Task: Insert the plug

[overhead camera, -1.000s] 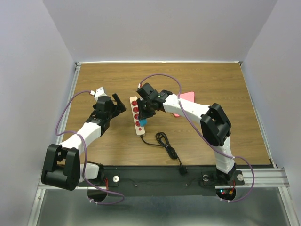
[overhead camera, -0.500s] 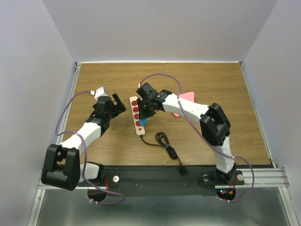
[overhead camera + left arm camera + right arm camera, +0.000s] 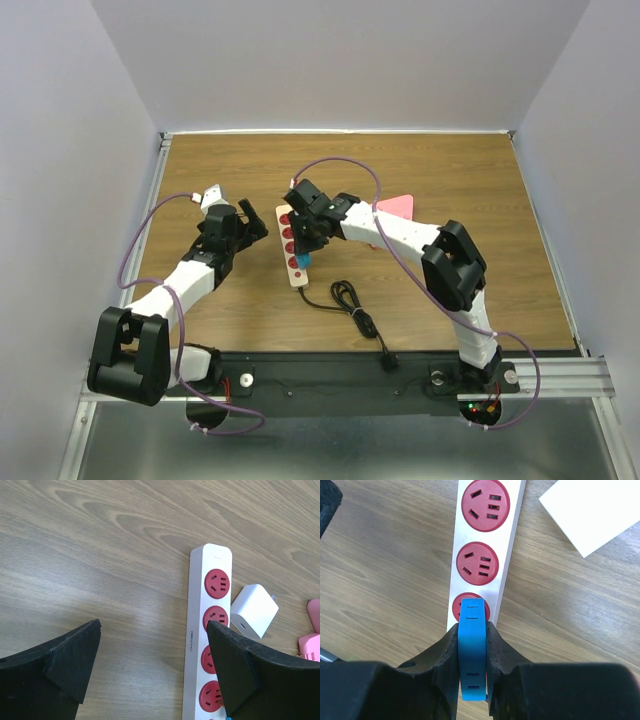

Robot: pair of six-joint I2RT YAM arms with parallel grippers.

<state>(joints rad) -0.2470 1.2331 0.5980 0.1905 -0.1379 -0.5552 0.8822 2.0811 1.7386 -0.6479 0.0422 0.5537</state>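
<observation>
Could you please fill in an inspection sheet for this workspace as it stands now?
Surface: wooden table, bare wood grain, no spills seen.
Job's things: white power strip lies flat with its red sockets facing up; blue plug stands at one socket, and whether it is seated cannot be told.
Clutter: white adapter beside the strip's far end; pink object further right.
Grippers: right gripper shut on the blue plug; left gripper open, holding nothing, left of the strip.
Cables: black cord loops from the strip's near end toward the bases; purple cables run along both arms.
Surroundings: plain white walls; metal frame at the near edge.
</observation>
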